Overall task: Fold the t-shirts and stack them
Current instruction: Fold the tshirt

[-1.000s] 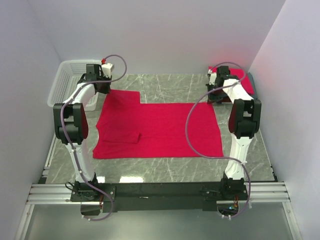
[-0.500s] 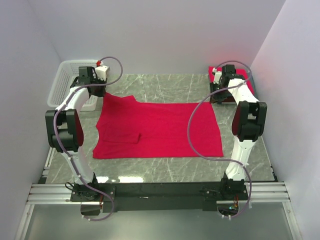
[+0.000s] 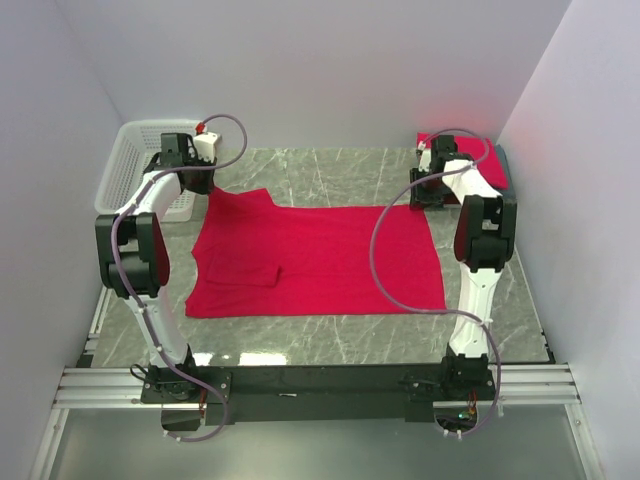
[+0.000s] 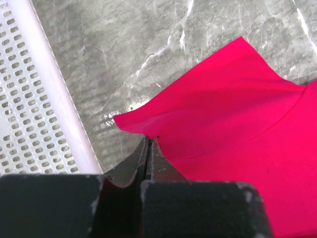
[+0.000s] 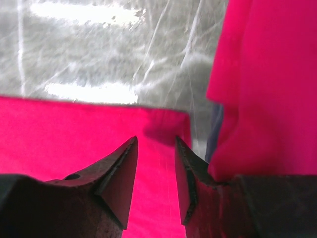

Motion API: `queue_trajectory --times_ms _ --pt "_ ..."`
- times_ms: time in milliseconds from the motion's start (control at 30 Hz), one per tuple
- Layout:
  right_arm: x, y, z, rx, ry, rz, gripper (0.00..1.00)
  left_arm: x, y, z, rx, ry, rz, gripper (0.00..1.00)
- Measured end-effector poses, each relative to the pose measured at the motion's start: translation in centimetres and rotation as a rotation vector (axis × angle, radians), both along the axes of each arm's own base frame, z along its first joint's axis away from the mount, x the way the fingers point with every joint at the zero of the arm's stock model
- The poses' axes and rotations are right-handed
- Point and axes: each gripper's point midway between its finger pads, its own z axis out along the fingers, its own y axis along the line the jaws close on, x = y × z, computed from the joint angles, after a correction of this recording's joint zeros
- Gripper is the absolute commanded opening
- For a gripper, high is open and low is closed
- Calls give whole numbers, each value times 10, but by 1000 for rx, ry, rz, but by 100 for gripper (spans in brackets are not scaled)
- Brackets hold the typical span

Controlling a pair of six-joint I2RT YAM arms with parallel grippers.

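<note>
Where the left tool (image 4: 148, 141) meets the cloth, its two fingers are pressed together with no gap showing, pinching the far left edge of the spread t-shirt (image 4: 237, 114). The cloth rises in a soft ridge from that pinch, and a loose corner of it stands up off the surface (image 4: 124, 44) just to the tool's left. Beyond that corner runs the white rim of the basket (image 4: 34, 99), near the tool but not touching the shirt.

The right tool (image 5: 156, 144) has its fingers spread apart, hovering over the far right corner of the same shirt and gripping nothing. Just to its right sits the folded stack (image 5: 267, 84), bright red on top with a thin grey layer showing at its edge.

From above, the spread t-shirt (image 3: 315, 255) lies mostly flat across the middle of the grey marbled surface (image 3: 340, 340), one sleeve folded inward near its left side. The basket (image 3: 125, 170) stands at the far left corner and the folded stack (image 3: 470, 150) at the far right.
</note>
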Motion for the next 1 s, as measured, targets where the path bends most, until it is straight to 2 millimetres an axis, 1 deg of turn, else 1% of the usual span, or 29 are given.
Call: queue_trajectory --times_ms 133,267,367,567,600,667,733,767,800,867,900,1000 --pt "7 -2 -13 -27 5 -21 46 1 0 -1 0 3 0 0" --pt "11 -4 -13 -42 -6 -34 48 1 0 -2 -1 6 0 1" --pt "12 -6 -13 -53 -9 -47 54 1 0 -2 -1 8 0 1" --pt "14 -9 -13 -71 -12 -61 53 2 0 -3 -1 8 -1 1" --pt "15 -9 -13 -72 -10 -61 50 3 0 -5 -1 10 -1 1" --pt "18 -9 -15 -74 -10 -60 47 4 0 -6 -2 13 -1 1" --pt "22 -9 -15 -75 -11 -60 37 3 0 -7 -2 16 -1 1" --pt "25 -9 -15 -75 -11 -59 30 3 0 -7 -2 16 -1 0" --pt "27 -8 -15 -72 -10 -59 18 3 0 -7 -2 16 -1 1" --pt "30 -7 -15 -68 -13 -56 8 4 0 -6 -2 14 -1 1" --pt "31 -7 -16 -65 -13 -54 0 4 0 -6 -3 13 -2 1" --pt "31 -5 -16 -54 -12 -46 0 4 -2 -5 -8 12 -8 0"
